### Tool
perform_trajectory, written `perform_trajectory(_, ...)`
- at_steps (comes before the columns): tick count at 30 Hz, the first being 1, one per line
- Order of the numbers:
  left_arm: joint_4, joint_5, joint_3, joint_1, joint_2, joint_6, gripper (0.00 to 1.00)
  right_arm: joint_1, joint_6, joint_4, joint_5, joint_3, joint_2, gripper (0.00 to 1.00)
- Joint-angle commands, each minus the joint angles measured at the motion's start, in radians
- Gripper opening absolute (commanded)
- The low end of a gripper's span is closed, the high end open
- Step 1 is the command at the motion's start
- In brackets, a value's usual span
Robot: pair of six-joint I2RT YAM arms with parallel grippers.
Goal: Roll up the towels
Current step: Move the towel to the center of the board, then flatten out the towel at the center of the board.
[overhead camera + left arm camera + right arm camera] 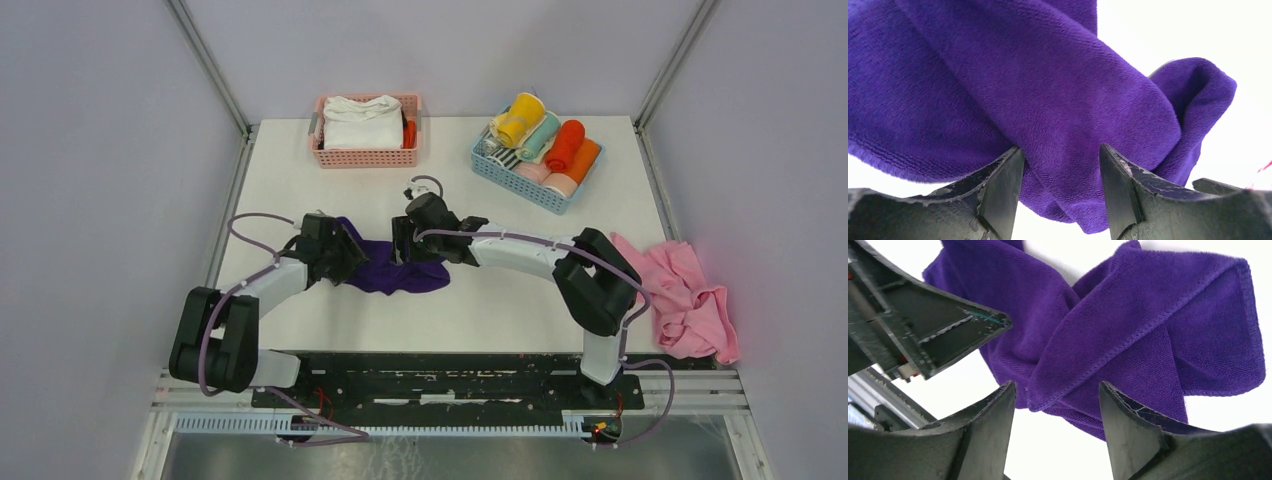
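- My left gripper [345, 255] hangs low over the table [500, 310]. Its fingers [1003, 185] are apart. In its wrist view a thick fold of the purple towel [1048, 90] bulges into the gap between them. I judge it loose there, not pinched.
- The purple towel [400, 275] lies bunched and twisted, not flat. It starts right at my left gripper and runs away to that tool's right, ending under my right gripper. So its long axis goes from one tool to the other, across the table.
- My right gripper [410, 240] hovers over the other end of the towel, also with its fingers [988, 430] apart. Its wrist view shows a folded, stitched edge of the towel [1148, 330] lying just ahead of the gap. My left tool's finger [948, 325] is close beside it.
- Both tools are near, one at each end, the left one closer to the cloth. I judge the cloth needs pulling flat along that axis before any rolling can start.
- Well off to the right of my right arm, a pink towel [685, 295] sits crumpled at the table edge, not yet rolled.
- Beyond both tools, on the far side, a pink basket [365, 157] holds folded white cloth. A blue basket [515, 182] holds finished rolls.
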Motion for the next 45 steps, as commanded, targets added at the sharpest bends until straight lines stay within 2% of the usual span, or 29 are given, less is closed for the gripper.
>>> perform_trajectory(1, 0.084, 0.054, -0.045, -0.007, 0.043, -0.041, 0.64, 0.010, 0.059, 0.010, 0.061, 0.044, 0.039, 0.68)
perform_trajectory(5, 0.100, 0.049, -0.074, -0.017, 0.043, -0.046, 0.64, 0.011, 0.056, 0.017, 0.064, 0.066, 0.073, 0.62)
perform_trajectory(9, 0.103, 0.039, -0.096, -0.022, 0.047, -0.046, 0.64, 0.011, 0.038, 0.014, 0.084, 0.071, 0.070, 0.49)
perform_trajectory(12, 0.102, 0.032, -0.112, -0.022, 0.044, -0.045, 0.63, 0.004, -0.001, -0.033, 0.126, 0.046, 0.017, 0.32)
perform_trajectory(15, 0.100, 0.028, -0.125, -0.022, 0.044, -0.045, 0.63, -0.017, -0.056, -0.085, 0.176, -0.018, -0.086, 0.04)
perform_trajectory(17, 0.100, 0.029, -0.132, -0.022, 0.044, -0.046, 0.63, -0.041, -0.092, -0.135, 0.216, -0.074, -0.174, 0.00)
perform_trajectory(20, 0.097, 0.034, -0.137, -0.022, 0.044, -0.046, 0.63, -0.104, -0.126, -0.202, 0.260, -0.173, -0.305, 0.00)
perform_trajectory(24, 0.092, 0.045, -0.139, -0.022, 0.034, -0.048, 0.63, -0.275, -0.121, -0.277, 0.302, -0.309, -0.467, 0.01)
perform_trajectory(25, 0.090, 0.049, -0.139, -0.022, 0.027, -0.050, 0.63, -0.315, -0.111, -0.297, 0.312, -0.336, -0.494, 0.03)
perform_trajectory(27, 0.082, 0.068, -0.138, -0.022, 0.015, -0.050, 0.63, -0.369, -0.102, -0.342, 0.345, -0.376, -0.536, 0.16)
perform_trajectory(31, 0.028, 0.093, -0.126, -0.022, -0.040, -0.048, 0.63, -0.414, -0.105, -0.411, 0.392, -0.402, -0.587, 0.34)
perform_trajectory(36, -0.114, 0.060, -0.062, -0.020, -0.143, -0.015, 0.63, -0.418, -0.151, -0.436, 0.334, -0.401, -0.632, 0.49)
perform_trajectory(39, -0.194, 0.002, -0.012, -0.014, -0.189, 0.021, 0.64, -0.419, -0.185, -0.429, 0.261, -0.409, -0.633, 0.53)
perform_trajectory(43, -0.293, -0.086, 0.025, 0.022, -0.209, 0.041, 0.64, -0.441, -0.181, -0.415, 0.291, -0.440, -0.607, 0.55)
perform_trajectory(45, -0.310, -0.092, 0.023, 0.052, -0.211, 0.042, 0.64, -0.487, -0.175, -0.381, 0.253, -0.456, -0.590, 0.54)
